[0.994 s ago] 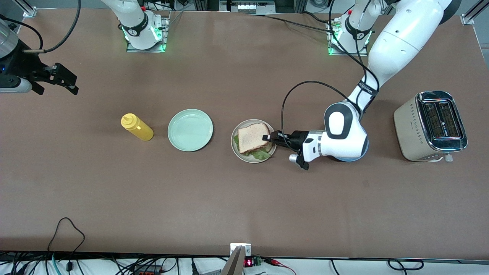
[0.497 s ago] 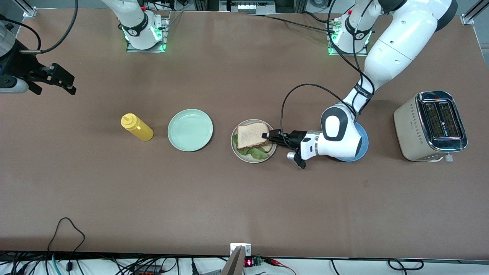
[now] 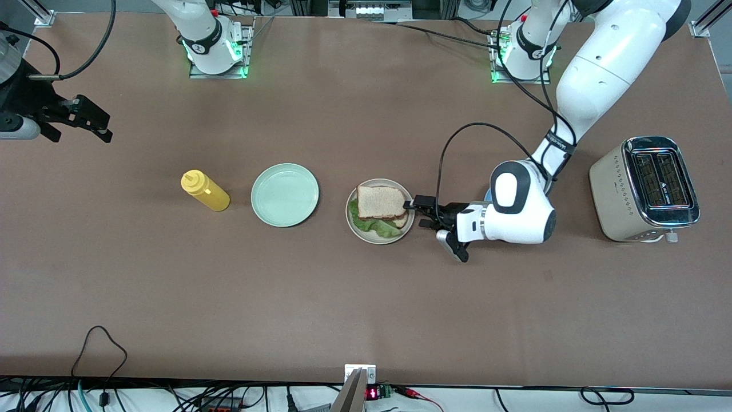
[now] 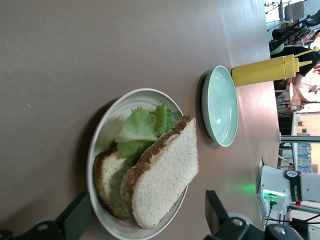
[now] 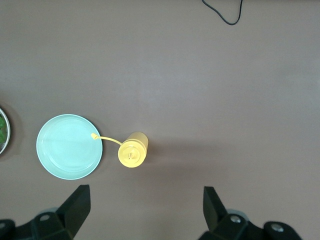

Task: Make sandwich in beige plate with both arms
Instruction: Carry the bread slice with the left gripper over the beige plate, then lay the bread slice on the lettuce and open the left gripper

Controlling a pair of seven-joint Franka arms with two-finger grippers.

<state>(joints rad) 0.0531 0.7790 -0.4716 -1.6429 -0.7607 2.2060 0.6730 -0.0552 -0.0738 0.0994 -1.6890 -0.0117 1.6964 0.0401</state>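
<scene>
Sandwich lies on beige plate, frame centre. Left pincer beside plate, fingers apart, empty. Right pincer waits upper left, fingers apart.

We count plates: three, beige, mint-green, blue | bread slices: two | lettuce leaf: one | yellow squeeze bottle: one | toaster: one

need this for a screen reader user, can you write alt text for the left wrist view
A sandwich, two bread slices with green lettuce between them, lies on the beige plate on a brown table, framed by the open fingers of the left gripper. Beside it stand an empty mint-green plate and a yellow squeeze bottle.
</scene>
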